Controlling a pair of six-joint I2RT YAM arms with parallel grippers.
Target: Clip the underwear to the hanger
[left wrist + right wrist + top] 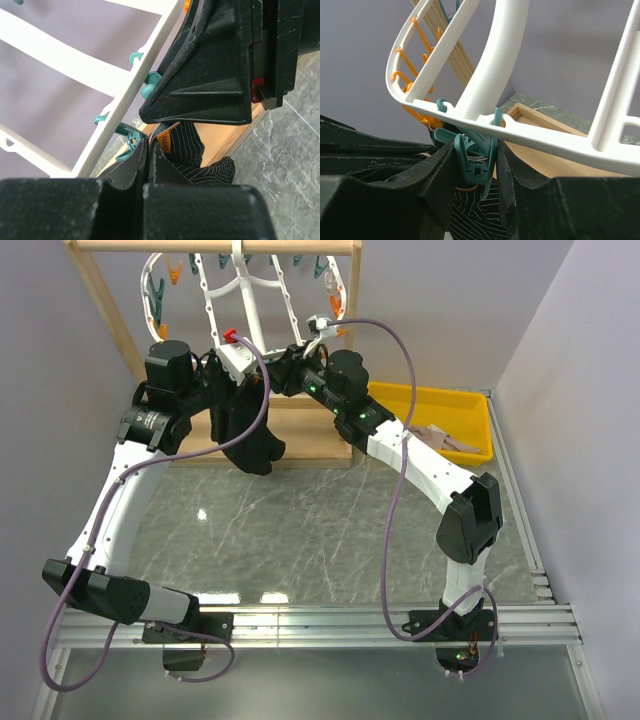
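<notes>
The black underwear (248, 435) hangs from my left gripper (240, 378), below the white hanger (245, 290). In the left wrist view the left gripper (150, 146) is shut on the striped waistband (197, 150), right beside its orange tag (165, 142). My right gripper (276, 362) meets it from the right. In the right wrist view its fingers (440, 170) press both sides of a teal peg (477, 165) hanging from the hanger's rim (545, 137). Underwear fabric (480, 220) lies just under that peg. Whether the peg bites the cloth is hidden.
A wooden frame (110, 300) carries the hanger, and its base board (310, 435) lies behind the underwear. A yellow bin (440, 398) at the right holds a pinkish cloth (445, 440). More orange and teal pegs (155, 300) dangle round the rim. Grey walls stand close on both sides.
</notes>
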